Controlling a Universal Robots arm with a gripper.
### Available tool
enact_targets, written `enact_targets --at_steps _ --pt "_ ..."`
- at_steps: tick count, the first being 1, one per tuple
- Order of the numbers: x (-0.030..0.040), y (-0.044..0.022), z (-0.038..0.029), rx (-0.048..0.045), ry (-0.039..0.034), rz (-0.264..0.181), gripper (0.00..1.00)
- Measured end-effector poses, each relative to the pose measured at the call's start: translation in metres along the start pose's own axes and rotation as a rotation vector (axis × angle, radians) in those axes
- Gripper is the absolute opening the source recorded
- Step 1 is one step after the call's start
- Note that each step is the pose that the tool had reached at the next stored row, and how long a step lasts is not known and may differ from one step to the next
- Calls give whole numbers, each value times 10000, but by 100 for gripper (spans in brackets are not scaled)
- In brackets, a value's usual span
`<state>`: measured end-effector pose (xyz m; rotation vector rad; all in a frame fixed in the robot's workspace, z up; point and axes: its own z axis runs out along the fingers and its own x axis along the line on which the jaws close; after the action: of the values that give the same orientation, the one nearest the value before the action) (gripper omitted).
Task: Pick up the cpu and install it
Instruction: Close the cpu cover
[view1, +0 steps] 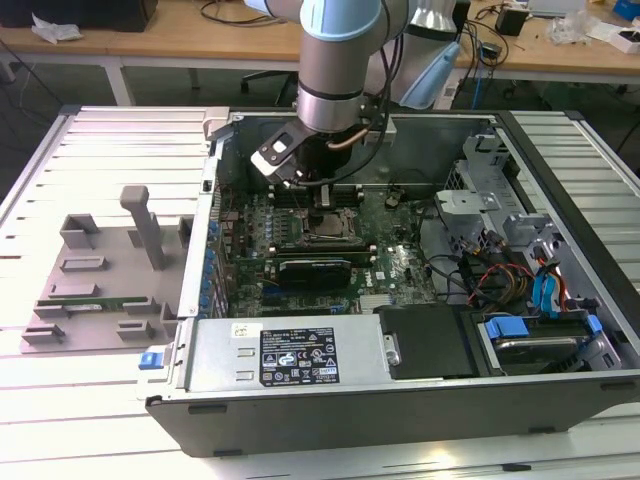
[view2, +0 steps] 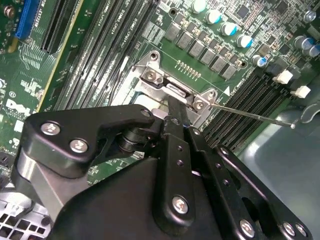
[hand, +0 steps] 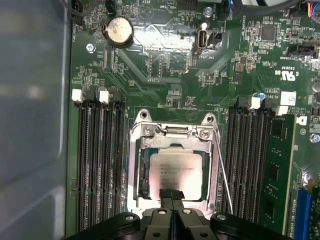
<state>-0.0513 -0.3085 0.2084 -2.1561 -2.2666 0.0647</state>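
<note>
Your hand (hand: 171, 193) has its fingers pressed together, gripping nothing, with the tips at the edge of the cpu (hand: 175, 169). The cpu lies flat within the metal socket frame (hand: 135, 165). You look to be at the seating step, and any move here calls for a light, straight touch, clear of the thin lever wire (hand: 225, 175) beside the frame.

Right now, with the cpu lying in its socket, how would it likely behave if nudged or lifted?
The cpu is a flat chip with a metal top, so probably stiff and unlikely to roll. Its smooth lid looks slippery to pinch. Seated inside the socket frame, it would likely resist sideways pushes.
</note>
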Motion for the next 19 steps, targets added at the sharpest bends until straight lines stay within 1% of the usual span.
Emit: enact_targets --at_steps 3,5,9,12,13,14,19 --pt "0 4 17 0 0 -1 11" --pt "1 42 30 2 -3 0 11" --pt "2 97 44 3 -2 1 11" --pt "1 133 37 -6 5 -1 11" --pt "2 132 1 -8 10 0 11" --pt "-1 129 -51 -1 0 0 11" --pt "-5 121 -230 0 -2 1 11"
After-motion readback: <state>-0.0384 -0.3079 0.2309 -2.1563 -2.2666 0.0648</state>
